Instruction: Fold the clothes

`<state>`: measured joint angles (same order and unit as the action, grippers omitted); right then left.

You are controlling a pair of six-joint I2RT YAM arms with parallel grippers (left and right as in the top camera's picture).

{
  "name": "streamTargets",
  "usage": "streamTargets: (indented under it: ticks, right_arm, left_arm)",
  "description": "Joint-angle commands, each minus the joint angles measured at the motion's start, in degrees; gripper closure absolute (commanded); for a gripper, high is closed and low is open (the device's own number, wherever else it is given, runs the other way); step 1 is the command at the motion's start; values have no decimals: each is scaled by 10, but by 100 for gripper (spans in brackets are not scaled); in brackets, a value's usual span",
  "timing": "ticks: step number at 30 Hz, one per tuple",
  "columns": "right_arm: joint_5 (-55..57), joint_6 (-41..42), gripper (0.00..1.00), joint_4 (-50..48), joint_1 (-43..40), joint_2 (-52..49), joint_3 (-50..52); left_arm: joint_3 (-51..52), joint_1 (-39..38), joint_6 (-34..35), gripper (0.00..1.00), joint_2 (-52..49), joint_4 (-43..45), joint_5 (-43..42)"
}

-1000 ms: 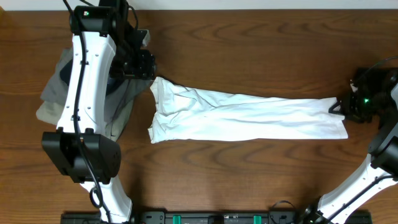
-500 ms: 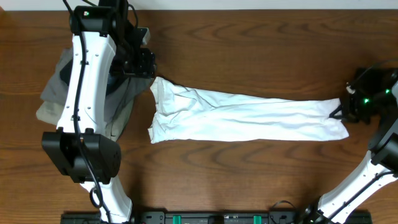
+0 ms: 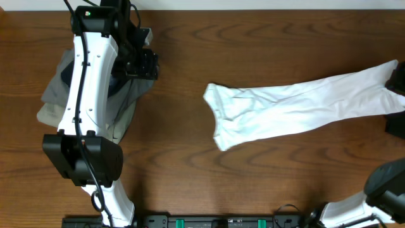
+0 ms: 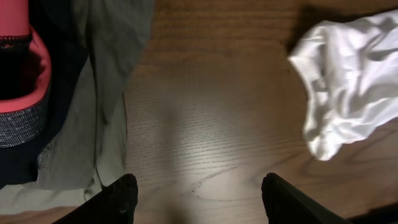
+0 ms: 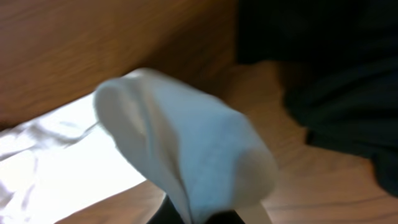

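Observation:
The white T-shirt [image 3: 285,114] lies bunched into a long band that runs from the table's middle up to the right edge. My right gripper [image 3: 396,81] is shut on its right end. In the right wrist view the cloth [image 5: 186,143] rises in a fold from the jaws [image 5: 211,218]. My left gripper [image 3: 142,63] stands open over bare wood, its dark fingertips [image 4: 121,196] apart with nothing between them. The shirt's free end [image 4: 348,74] lies off to its right.
Under the left arm lies a pile of other clothes [image 3: 57,95] in grey and olive. The left wrist view shows that olive garment [image 4: 106,93] beside a red and black item [image 4: 18,62]. A dark mass [image 5: 323,81] fills the right wrist view's upper right.
My right gripper has shut on the shirt's right end and drawn it rightward and up; the shirt's left end has slid away from the left gripper. The left arm has stayed put.

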<state>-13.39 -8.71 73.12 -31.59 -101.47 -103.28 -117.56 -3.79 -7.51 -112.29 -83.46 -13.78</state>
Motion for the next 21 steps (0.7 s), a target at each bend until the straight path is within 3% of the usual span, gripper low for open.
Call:
streamTargets:
  ticks: [1, 10, 21]
  right_arm:
    - [-5, 21, 99, 5, 65, -17, 13]
    - [37, 93, 99, -77, 226, -47, 121]
    - [42, 121, 97, -179, 320, -47, 267]
  left_arm:
    - [-4, 2, 10, 34, 5, 0, -7]
    - [-4, 2, 9, 34, 5, -11, -7]
    - [-4, 2, 9, 34, 5, -10, -7]
